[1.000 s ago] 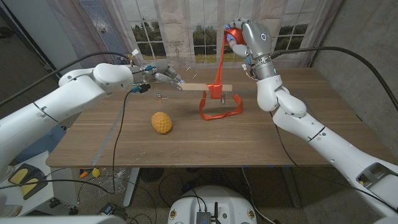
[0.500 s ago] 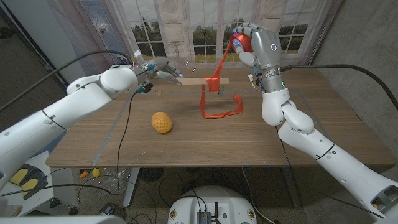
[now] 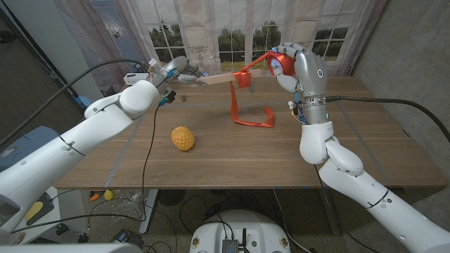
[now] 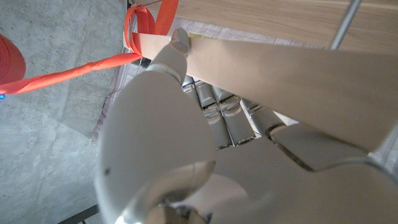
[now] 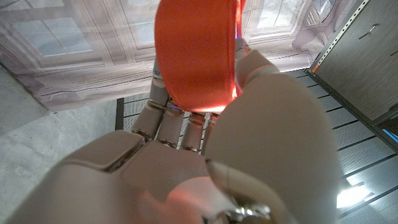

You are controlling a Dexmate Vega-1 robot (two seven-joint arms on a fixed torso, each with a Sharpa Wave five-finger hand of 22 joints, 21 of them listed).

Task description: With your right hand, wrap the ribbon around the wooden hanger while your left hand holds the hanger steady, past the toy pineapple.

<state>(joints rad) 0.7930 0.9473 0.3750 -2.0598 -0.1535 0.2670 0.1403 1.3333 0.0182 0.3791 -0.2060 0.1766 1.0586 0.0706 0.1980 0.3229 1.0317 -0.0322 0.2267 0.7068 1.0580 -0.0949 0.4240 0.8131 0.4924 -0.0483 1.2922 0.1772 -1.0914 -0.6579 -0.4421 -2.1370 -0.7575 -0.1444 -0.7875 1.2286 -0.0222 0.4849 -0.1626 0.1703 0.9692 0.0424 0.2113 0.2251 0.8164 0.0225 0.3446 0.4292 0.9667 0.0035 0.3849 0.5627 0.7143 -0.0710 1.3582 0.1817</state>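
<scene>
Fingers on our right hand [image 3: 299, 65] curl around the ribbon [image 3: 247, 98] spool; left hand [image 3: 177, 71] grips the wooden hanger [image 3: 219, 81]. Roughly one wrap on, plenty left trailing.

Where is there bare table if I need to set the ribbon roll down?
Bare wood lies along the near edge of the table, in front of the toy pineapple, and right of the ribbon loop. It is crowded under the hanger, where ribbon trails between the left hand and right hand.
</scene>
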